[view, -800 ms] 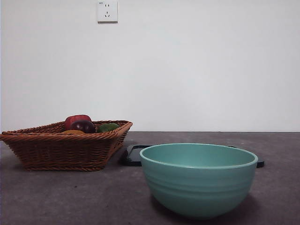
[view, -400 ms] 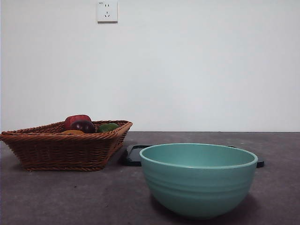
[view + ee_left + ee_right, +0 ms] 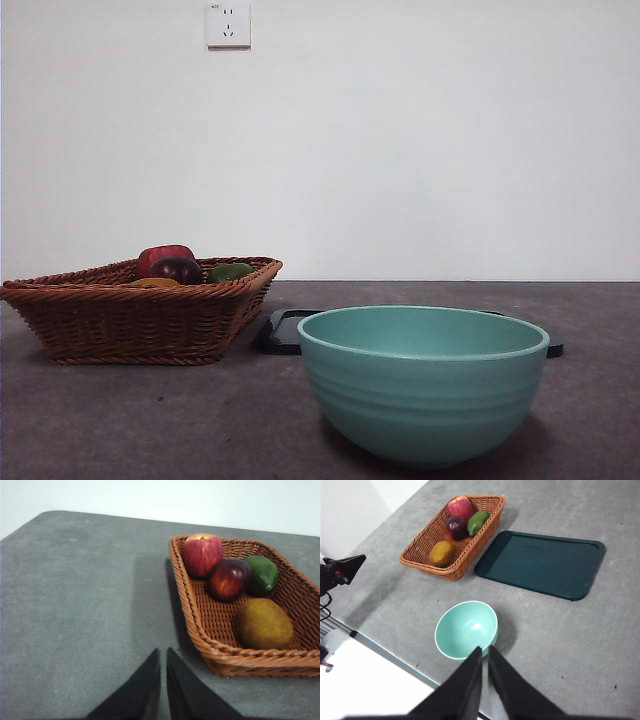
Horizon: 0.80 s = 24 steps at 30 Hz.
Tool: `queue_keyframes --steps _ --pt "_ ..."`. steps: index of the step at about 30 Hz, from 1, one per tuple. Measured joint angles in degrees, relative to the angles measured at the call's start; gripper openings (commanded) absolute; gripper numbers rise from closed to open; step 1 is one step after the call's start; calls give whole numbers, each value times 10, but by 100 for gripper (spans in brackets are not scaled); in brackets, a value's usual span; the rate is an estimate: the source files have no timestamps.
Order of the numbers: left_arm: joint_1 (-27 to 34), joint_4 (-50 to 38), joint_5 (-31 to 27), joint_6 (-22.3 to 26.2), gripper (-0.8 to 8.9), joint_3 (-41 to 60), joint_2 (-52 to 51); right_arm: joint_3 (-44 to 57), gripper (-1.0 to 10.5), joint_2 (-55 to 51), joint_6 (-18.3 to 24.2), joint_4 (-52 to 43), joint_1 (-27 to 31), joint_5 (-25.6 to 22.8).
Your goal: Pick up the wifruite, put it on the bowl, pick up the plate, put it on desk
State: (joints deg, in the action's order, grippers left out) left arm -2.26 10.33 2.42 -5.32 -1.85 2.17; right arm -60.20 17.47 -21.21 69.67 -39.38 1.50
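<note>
- The bench (image 3: 560, 645) is a wide, dark grey matte surface with faint mottling, and everything stands on it; a white wall with a socket plate (image 3: 228, 24) rises behind it in the front view.
- A dark teal tray (image 3: 540, 564) lies flat on the bench just beside the basket, with nothing on it; in the front view only its edge shows behind the bowl.
- The brown wicker basket (image 3: 200, 625) holds four fruits and stands well apart from the bowl.
- The mint-teal bowl (image 3: 466, 629) stands upright and empty, nearer the bench's front edge than the basket and tray.
- The wifruite (image 3: 263, 624), orange-brown and rounded, lies in the basket at the end away from the other three fruits.
- A red apple (image 3: 202, 554) sits at the basket's far end, touching a dark red-purple fruit (image 3: 229, 578), which touches a green fruit (image 3: 262, 574).
- The left gripper (image 3: 163, 655) hangs over bare bench just beside the basket's corner, jaws narrow, nearly together, holding nothing.
- The right gripper (image 3: 485, 652) hangs high above the bowl's near rim, jaws likewise narrow and holding nothing.
</note>
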Motion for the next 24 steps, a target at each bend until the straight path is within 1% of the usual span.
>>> queue_keyframes --steps 21,22,24 --pt "0 0 0 1 19 0 -11 0 14 0 0 0 3 0" --pt "0 0 0 1 19 0 -11 0 14 0 5 0 12 0" --pt "0 0 0 1 19 0 -11 5 14 -1 38 -14 46 -13"
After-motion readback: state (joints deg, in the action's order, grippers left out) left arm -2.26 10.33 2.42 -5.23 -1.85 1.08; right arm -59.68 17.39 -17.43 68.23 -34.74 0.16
